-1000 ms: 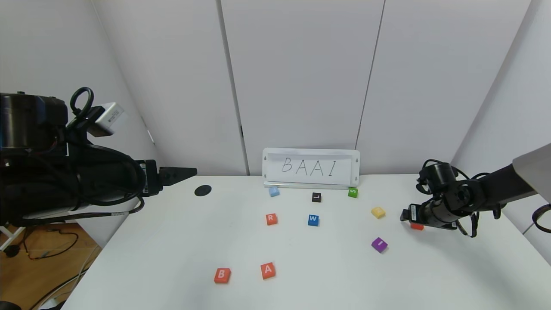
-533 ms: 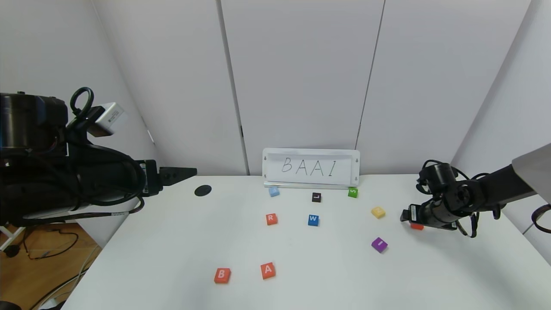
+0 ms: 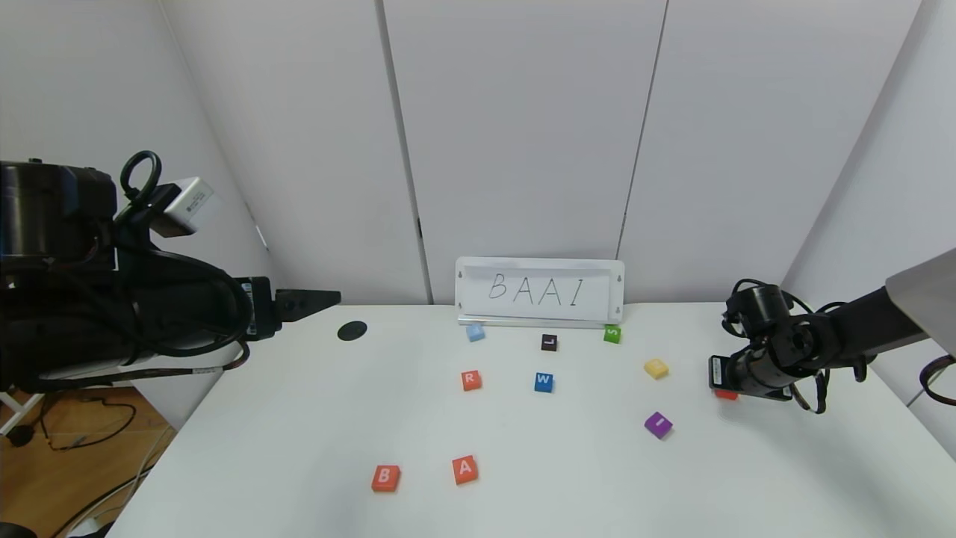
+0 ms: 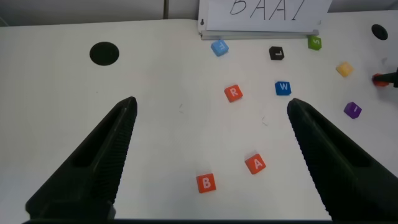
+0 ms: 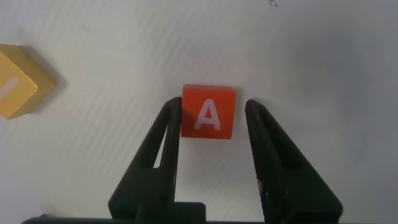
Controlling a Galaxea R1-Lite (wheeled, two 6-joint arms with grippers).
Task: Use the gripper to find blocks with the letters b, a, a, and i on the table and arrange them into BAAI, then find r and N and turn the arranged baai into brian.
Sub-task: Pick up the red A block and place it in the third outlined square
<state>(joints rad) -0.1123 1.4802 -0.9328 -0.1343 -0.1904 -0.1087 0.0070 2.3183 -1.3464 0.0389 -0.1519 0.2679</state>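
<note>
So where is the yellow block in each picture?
Head view: the yellow block lies on the right side of the table, just left of the right pincer.
Left wrist view: yellow block near the far edge, beside the purple block.
Right wrist view: yellow block at the picture's edge.
Shared landmark: the orange A block at the right pincer.
</note>
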